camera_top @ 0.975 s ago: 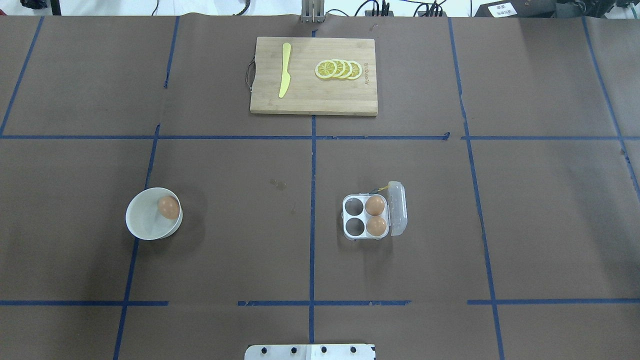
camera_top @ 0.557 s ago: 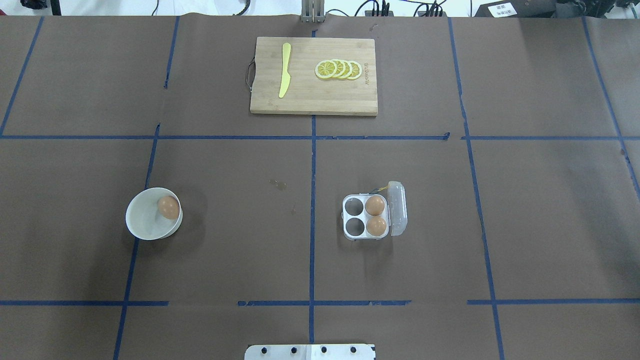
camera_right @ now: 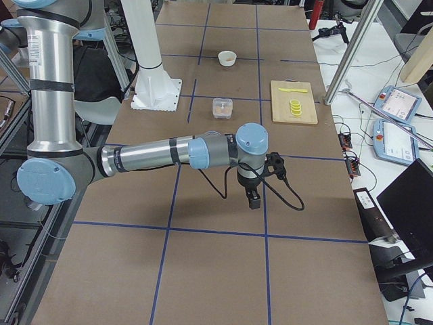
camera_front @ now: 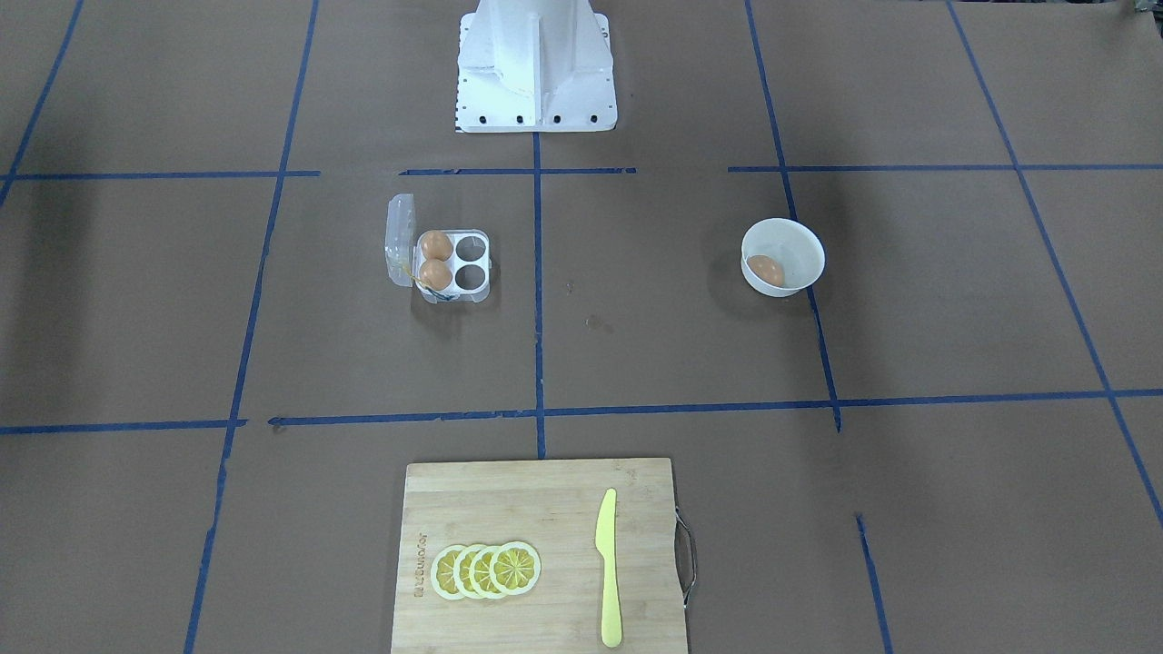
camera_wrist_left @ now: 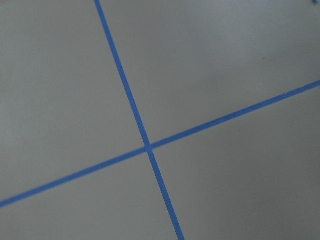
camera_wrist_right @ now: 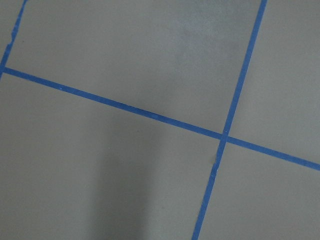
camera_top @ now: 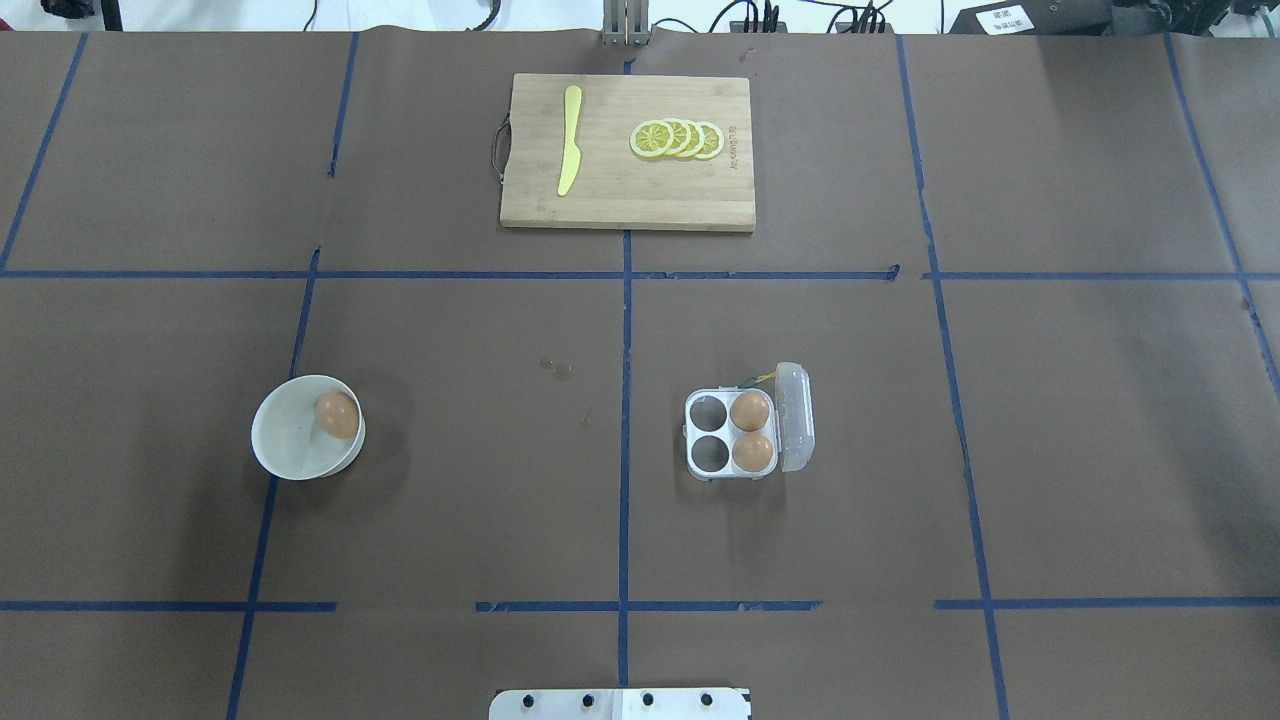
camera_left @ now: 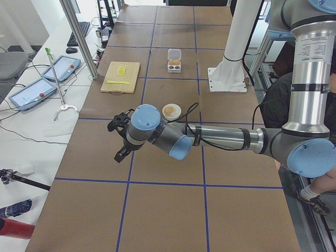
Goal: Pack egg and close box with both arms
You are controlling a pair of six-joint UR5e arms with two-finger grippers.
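Over bare brown paper [camera_top: 450,500] toward opposite ends of the table, the silver-grey jointed left arm [camera_left: 226,139] and right arm [camera_right: 145,156] hold their black two-finger pincers high, with nothing of the task beneath them: each wrist camera shows only crossed blue tape lines [camera_wrist_left: 148,147]. The left pincer [camera_left: 121,153] and right pincer [camera_right: 253,199] appear in the side views alone, so whether their fingers are spread or closed cannot be told.

Packing looks not yet begun. A small smooth orange-brown egg [camera_top: 338,414] lies against the wall of a round white bowl [camera_top: 285,440], well apart from the left pincer and farther in toward the table's middle. A small clear plastic four-cell box [camera_top: 709,432] sits well apart from the right pincer, its hinged clear lid [camera_top: 796,415] open on the side facing that pincer. Two brown eggs [camera_top: 750,411] fill the cells next to the lid. The two cells away from the right pincer are empty.

What remains, by this evidence, is everything: lifting the egg, seating it in an empty cell and folding the lid down.

The egg is rounded and likely to roll. The bowl is steep-walled and glossy. The box looks thin and light, and may slide unless one arm steadies it. Beyond both pincers, at the far edge, a rectangular bamboo cutting board [camera_top: 640,195] carries a flat yellow plastic knife [camera_top: 570,140] and fanned lemon slices [camera_top: 677,139].
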